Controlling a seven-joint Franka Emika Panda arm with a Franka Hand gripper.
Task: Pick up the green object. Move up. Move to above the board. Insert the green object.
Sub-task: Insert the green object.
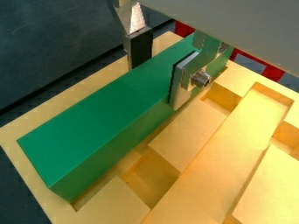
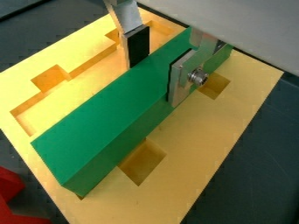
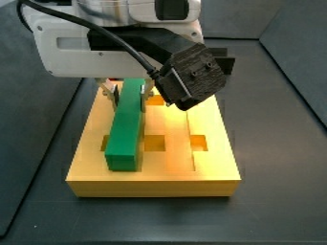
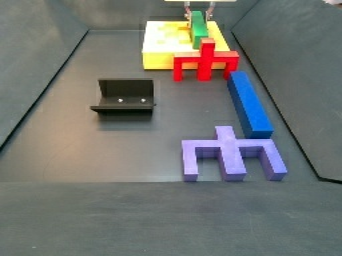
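Gripper (image 2: 158, 59) over board (image 2: 251, 122), fingers (image 2: 184, 74) clamped across green object (image 2: 111, 118) near its middle. Bar lies lengthwise on board (image 3: 211, 175), seemingly mostly above groove; seating depth unclear. Bar (image 3: 125, 129) looks rigid, light, smooth-sided: could pivot in near-centre pinch. Mid-length grip likely steady. Red cross block (image 4: 203, 65) just beside board.

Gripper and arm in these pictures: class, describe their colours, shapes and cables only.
The gripper has flat silver plate fingers with dark pads and a round bolt. In a side view, the arm is a white rounded housing with black cables and a black boxy camera module.
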